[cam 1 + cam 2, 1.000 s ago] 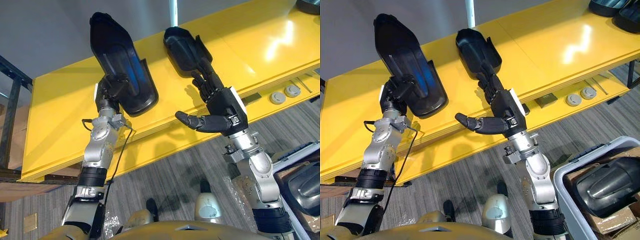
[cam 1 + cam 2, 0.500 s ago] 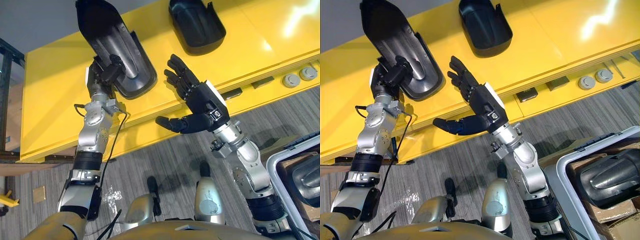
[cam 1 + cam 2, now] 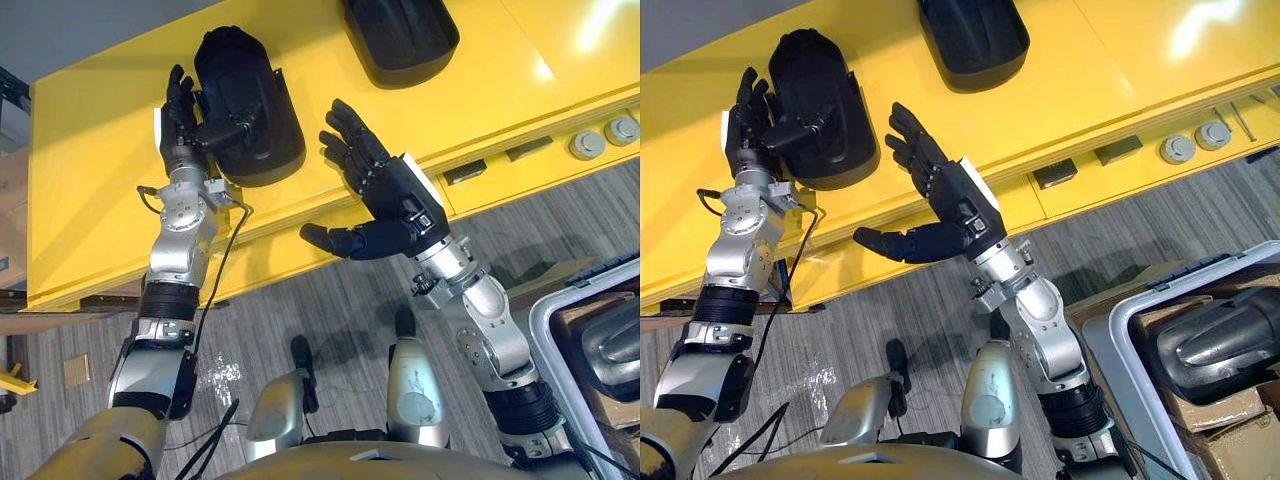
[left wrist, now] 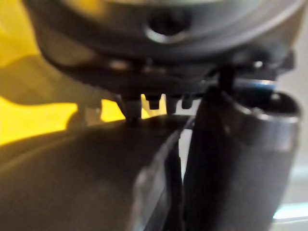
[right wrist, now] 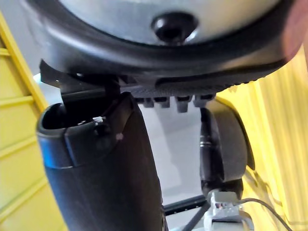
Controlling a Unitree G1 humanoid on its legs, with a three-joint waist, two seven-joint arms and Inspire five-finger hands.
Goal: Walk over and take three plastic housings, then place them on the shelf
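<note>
A black plastic housing (image 3: 248, 112) lies on the yellow shelf (image 3: 100, 190). My left hand (image 3: 183, 112) stands against its left side with straight fingers, its thumb resting across the housing's edge. The left wrist view shows that housing's dark surface (image 4: 82, 168) right under the hand. A second black housing (image 3: 400, 35) lies farther back on the shelf. My right hand (image 3: 388, 195) hovers open in front of the shelf edge between the two housings, fingers spread, thumb out, holding nothing. A third housing (image 3: 1215, 340) lies in a bin at lower right.
The grey bin (image 3: 1120, 335) stands on the carpet to the right and also holds cardboard. Two round grey fittings (image 3: 585, 146) sit on the shelf's lower ledge at the right. The shelf's front edge runs diagonally under the left forearm and just beyond the right wrist.
The left hand has lowered the tilted housing flat onto the shelf and straightened its fingers off it. The right hand stayed open and drifted slightly left. The camera has shifted.
</note>
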